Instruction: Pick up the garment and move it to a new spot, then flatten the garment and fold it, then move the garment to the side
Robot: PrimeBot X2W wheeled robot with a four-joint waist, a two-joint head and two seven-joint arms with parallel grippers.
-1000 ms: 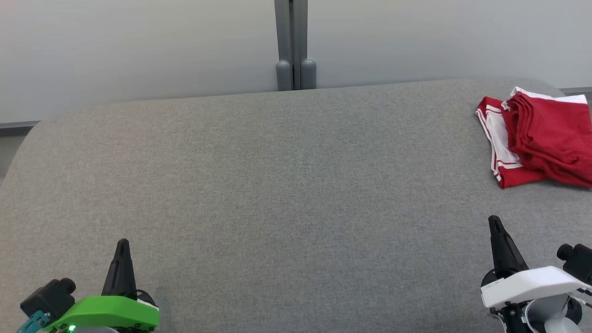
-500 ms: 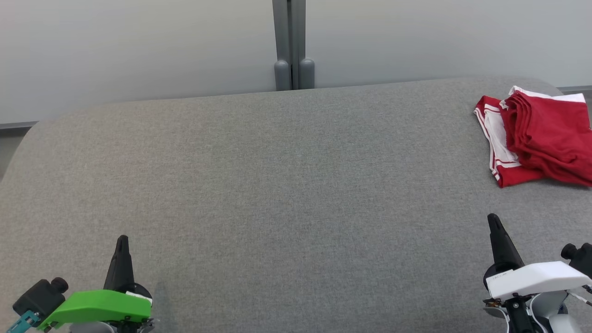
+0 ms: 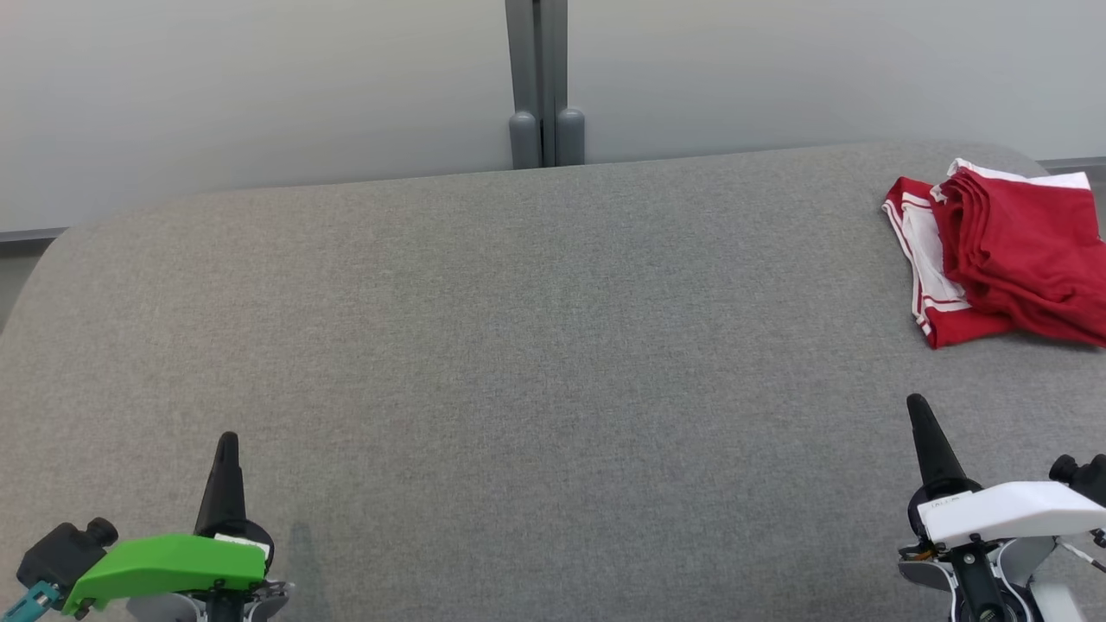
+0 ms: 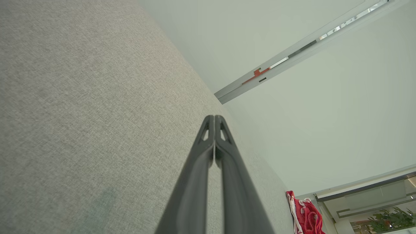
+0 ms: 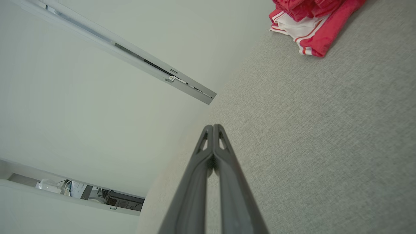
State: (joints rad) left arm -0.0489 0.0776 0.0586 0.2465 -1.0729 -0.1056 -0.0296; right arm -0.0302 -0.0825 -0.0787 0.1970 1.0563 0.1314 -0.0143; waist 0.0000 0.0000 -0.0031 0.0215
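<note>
The garment (image 3: 1007, 246) is red with white trim and lies bunched in folds at the far right of the grey fabric surface (image 3: 536, 345), running off the head view's right edge. It appears again as a small red heap, the garment (image 4: 304, 214), low in the left wrist view, and as the garment (image 5: 312, 26) at the top of the right wrist view. My left gripper (image 3: 226, 442) sits at the lower left, shut and empty; its tips (image 4: 214, 117) meet. At the lower right my right gripper (image 3: 914, 404) is shut too, well short of the garment, tips (image 5: 212, 126) pressed together.
A pale wall with a grey vertical post (image 3: 542, 82) stands behind the surface's far edge. The surface's left end curves down toward the floor (image 3: 13, 276).
Both grippers have shifted slightly toward the top of the head view. The garment has not changed shape; the small shift of the scene looks like camera motion.
</note>
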